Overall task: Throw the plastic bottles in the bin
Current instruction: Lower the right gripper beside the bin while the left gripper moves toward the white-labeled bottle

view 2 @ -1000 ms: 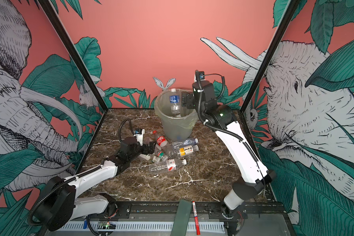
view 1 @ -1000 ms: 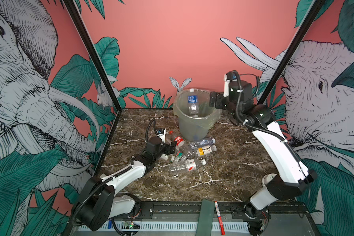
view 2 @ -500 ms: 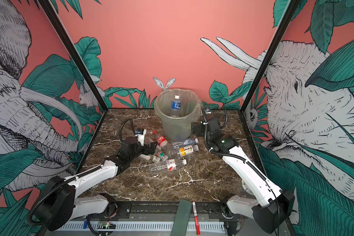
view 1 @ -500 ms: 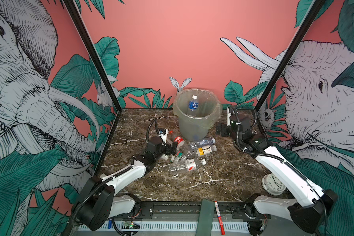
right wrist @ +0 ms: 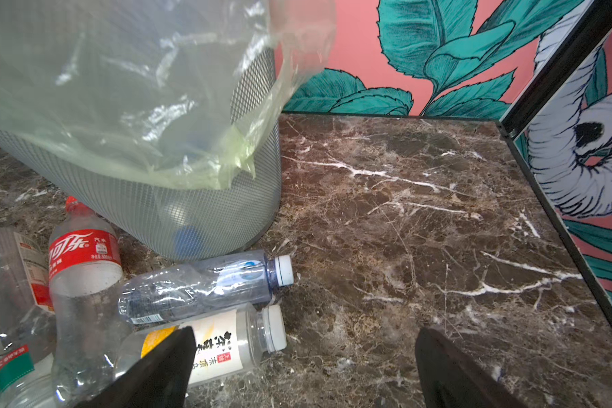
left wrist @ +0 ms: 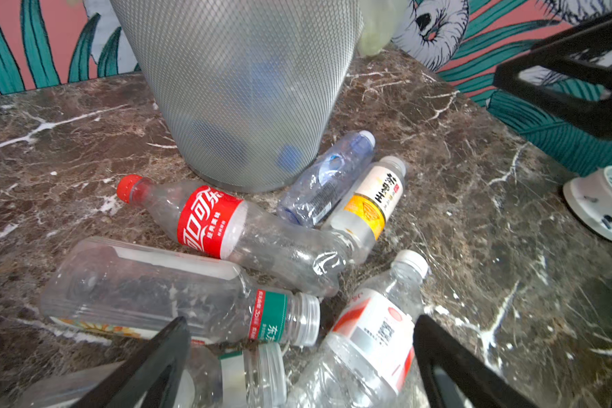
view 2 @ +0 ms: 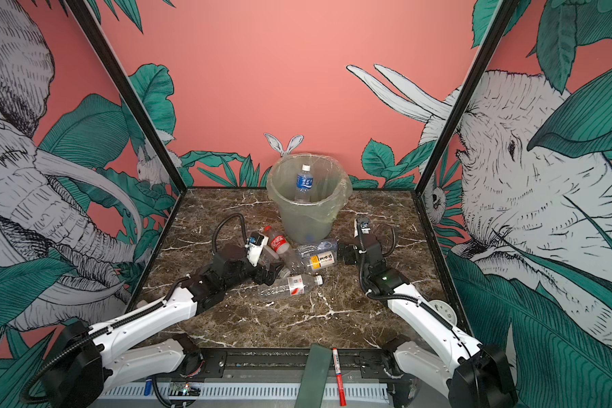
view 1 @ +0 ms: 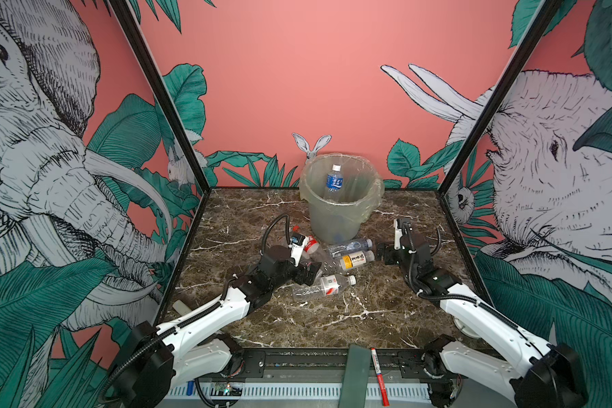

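Observation:
The grey-green bin stands at the back with one blue-labelled bottle upright inside. Several plastic bottles lie in front of it: a red-labelled one, a bluish one, a yellow-and-white one, a green-labelled one and a red-and-white one. My left gripper is open low over the pile, the red-and-white bottle between its fingers. My right gripper is open at the yellow-and-white bottle's cap.
A white round clock lies near the right wall beside my right arm. A red-and-white marker pen and a green strip rest on the front rail. Walls close the marble table on three sides.
My right arm has swung down from beside the bin's rim to table level at the right end of the bottle pile. The left arm has moved a little right and toward the front, to the red-and-white bottle.

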